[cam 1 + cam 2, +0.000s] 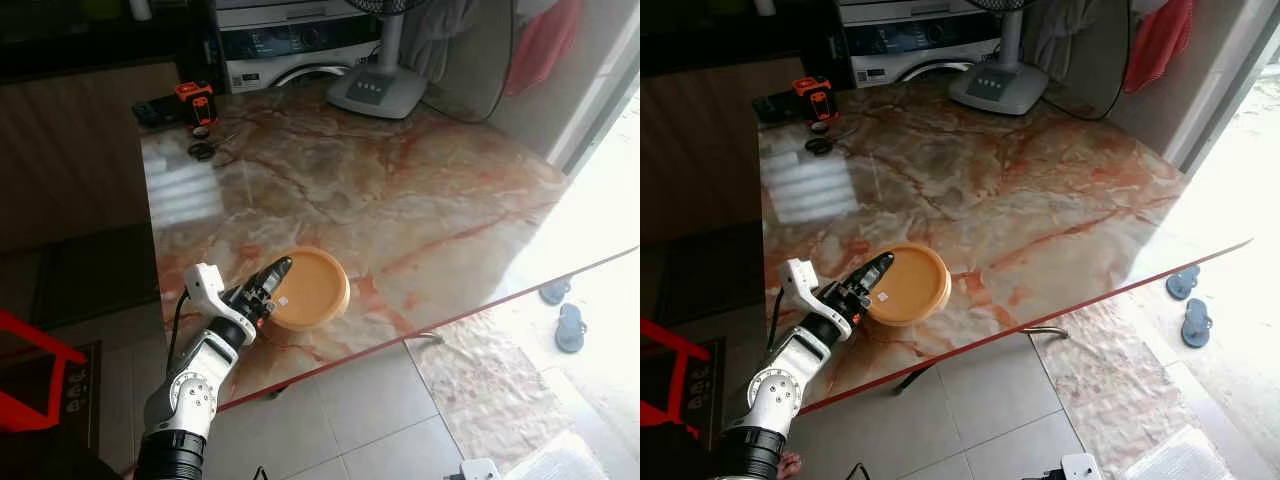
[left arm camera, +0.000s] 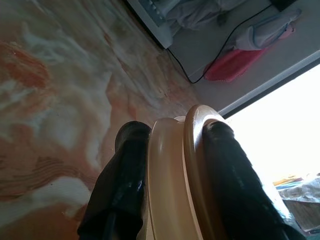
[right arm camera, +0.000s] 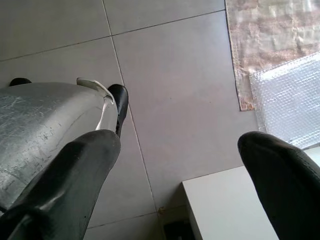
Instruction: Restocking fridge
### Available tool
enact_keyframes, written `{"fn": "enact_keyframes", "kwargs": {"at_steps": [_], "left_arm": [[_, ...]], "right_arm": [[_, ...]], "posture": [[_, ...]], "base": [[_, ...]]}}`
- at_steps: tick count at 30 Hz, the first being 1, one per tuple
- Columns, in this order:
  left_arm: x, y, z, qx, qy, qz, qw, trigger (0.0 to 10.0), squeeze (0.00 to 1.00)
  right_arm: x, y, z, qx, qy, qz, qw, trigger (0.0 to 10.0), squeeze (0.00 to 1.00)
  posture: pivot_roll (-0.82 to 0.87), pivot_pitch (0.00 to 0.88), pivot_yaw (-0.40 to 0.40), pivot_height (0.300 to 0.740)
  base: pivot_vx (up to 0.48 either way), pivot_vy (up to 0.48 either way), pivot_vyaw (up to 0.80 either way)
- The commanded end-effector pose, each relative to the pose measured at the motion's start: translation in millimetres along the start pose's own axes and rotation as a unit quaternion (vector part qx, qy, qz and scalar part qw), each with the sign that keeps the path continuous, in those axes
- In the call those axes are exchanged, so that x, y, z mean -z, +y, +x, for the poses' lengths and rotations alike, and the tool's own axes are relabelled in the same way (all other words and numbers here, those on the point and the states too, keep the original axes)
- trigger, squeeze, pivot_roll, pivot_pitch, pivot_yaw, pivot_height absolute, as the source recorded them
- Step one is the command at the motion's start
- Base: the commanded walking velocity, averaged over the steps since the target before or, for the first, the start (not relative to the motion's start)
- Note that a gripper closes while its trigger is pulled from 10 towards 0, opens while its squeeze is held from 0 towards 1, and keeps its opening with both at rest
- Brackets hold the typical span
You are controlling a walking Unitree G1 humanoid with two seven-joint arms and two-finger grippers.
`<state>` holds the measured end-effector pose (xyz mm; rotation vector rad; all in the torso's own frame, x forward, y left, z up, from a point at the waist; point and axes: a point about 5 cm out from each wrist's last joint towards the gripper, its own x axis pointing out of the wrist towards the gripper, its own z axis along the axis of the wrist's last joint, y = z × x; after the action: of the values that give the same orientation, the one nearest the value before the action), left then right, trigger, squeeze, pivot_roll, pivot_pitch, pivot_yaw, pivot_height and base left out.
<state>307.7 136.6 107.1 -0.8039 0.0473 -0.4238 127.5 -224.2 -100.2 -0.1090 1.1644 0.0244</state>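
Left gripper (image 1: 272, 285) clamped with 2 fingers on the near rim of the tan plate (image 1: 312, 290) near the marble table (image 1: 400, 190) edge; right gripper (image 3: 175, 165) hanging open, empty; best lifted level, slowly, grip kept firm.

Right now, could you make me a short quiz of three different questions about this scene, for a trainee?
1. True or false: the left gripper is shut on the rim of the round tan dish.
2. Which object stands at the far end of the marble table?
A. a kettle
B. the white fan base
C. a stack of books
3. Fill in: the right gripper hangs over the tiled ____, with its fingers apart.

Key
1. True; the left wrist view shows one finger on each side of the rim.
2. B
3. floor
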Motion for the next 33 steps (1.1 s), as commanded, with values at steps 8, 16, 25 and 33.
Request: {"fn": "enact_keyframes", "kwargs": {"at_steps": [8, 16, 25, 33], "left_arm": [[-14, -28.2, 6.3, 0.019, -0.019, 0.074, 0.997, 10.0, 0.0], [-37, -26.7, 0.4, -0.054, -0.092, 0.115, 0.988, 10.0, 0.0], [-42, -24.8, -3.8, -0.091, -0.111, 0.138, 0.98, 10.0, 0.0], [-38, -33.1, -1.2, -0.08, -0.107, 0.164, 0.977, 10.0, 0.0]], "right_arm": [[3, -3.5, -0.9, 0.009, 0.003, -0.001, 1.0, 10.0, 0.0], [4, -2.3, -0.9, 0.009, 0.002, 0.004, 1.0, 10.0, 0.0], [6, -0.3, -0.9, 0.009, -0.002, 0.019, 1.0, 10.0, 0.0], [9, -0.1, -1.2, 0.013, -0.001, 0.03, 0.999, 10.0, 0.0]], "posture": [[-0.12, 0.045, -0.037, 0.74], [-0.12, 0.033, -0.02, 0.74], [-0.12, 0.011, -0.01, 0.74], [-0.12, 0.0, -0.008, 0.74]], "base": [[0.0, 0.0, 0.0], [0.0, 0.0, 0.0], [0.0, 0.0, 0.0], [0.0, 0.0, 0.0]]}}
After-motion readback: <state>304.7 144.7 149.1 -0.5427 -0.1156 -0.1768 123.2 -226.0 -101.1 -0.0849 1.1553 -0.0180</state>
